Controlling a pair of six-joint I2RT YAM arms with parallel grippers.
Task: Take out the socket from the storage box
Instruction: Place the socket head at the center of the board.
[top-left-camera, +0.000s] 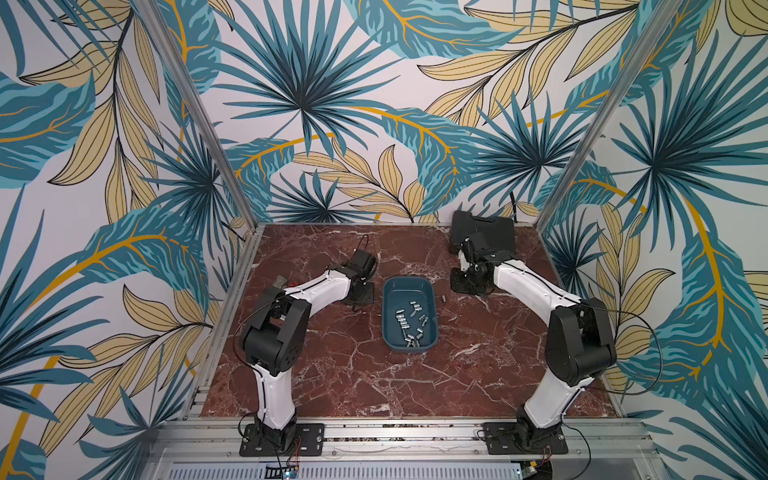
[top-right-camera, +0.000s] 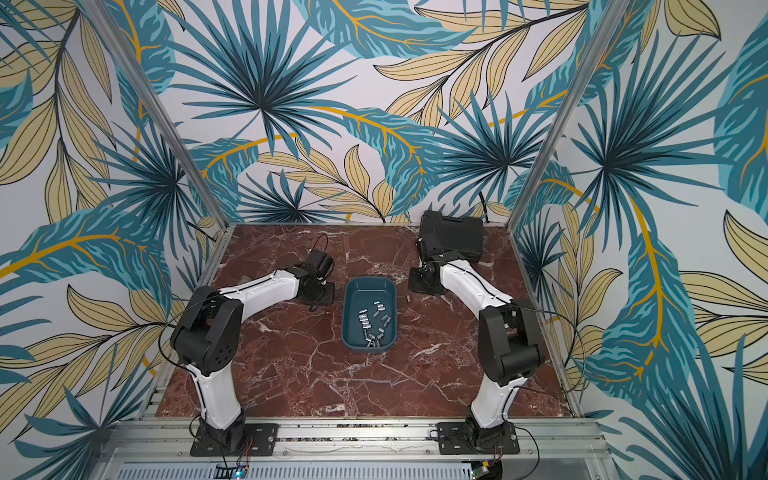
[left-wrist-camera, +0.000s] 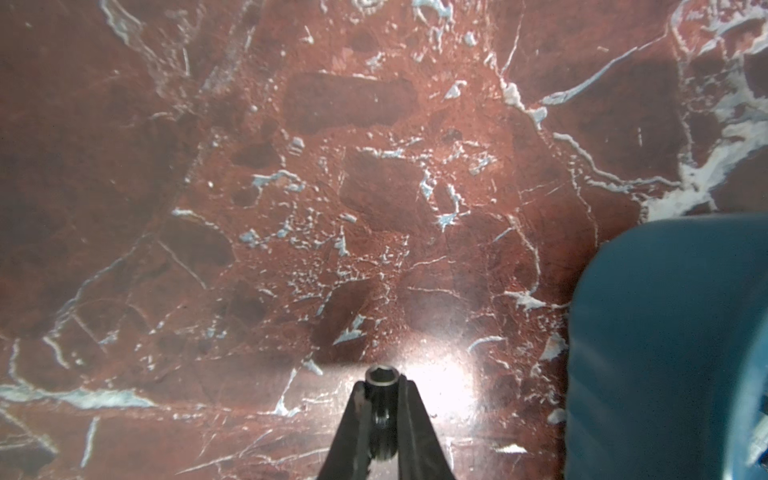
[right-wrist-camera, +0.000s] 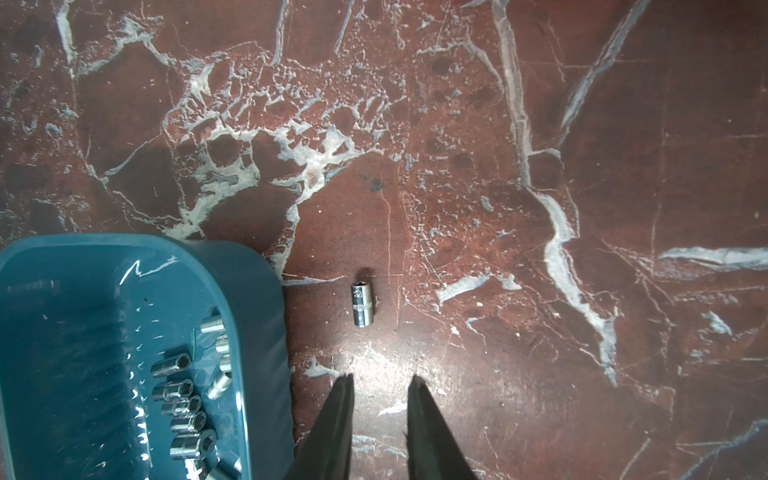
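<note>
The shallow teal-blue plastic storage box (top-left-camera: 405, 297) (top-right-camera: 365, 293), rectangular with rounded corners, sits near the middle of the red, white-veined marble worktop (top-left-camera: 332, 374), between the two arms. In both top views a heap of short chrome steel sockets (top-left-camera: 409, 324) lies on its floor, gathered toward the near end. The right wrist view shows several of them (right-wrist-camera: 183, 399) lying on their sides along one wall.

The left tool (left-wrist-camera: 383, 383) is closed on a small chrome socket with a dark hex mouth, the held socket (left-wrist-camera: 380, 374). It is pinched between the two black fingers with its opening facing the wrist camera. It hangs over bare marble just beside the box's outer wall (left-wrist-camera: 665, 332) (outside the box, not above it). Whether it touches the worktop I cannot tell.

The right tool (right-wrist-camera: 381, 378) stands parted with nothing between its fingers, over the worktop on the box's other long side. Ahead of it a second short chrome cylinder, the loose socket (right-wrist-camera: 362, 304) (top-left-camera: 444, 298), lies on its side on the marble, near the box wall (right-wrist-camera: 257, 332) but not touching it.

A black hard-shell tool case (top-left-camera: 490, 232) rests at the far right corner, behind the right arm.
</note>
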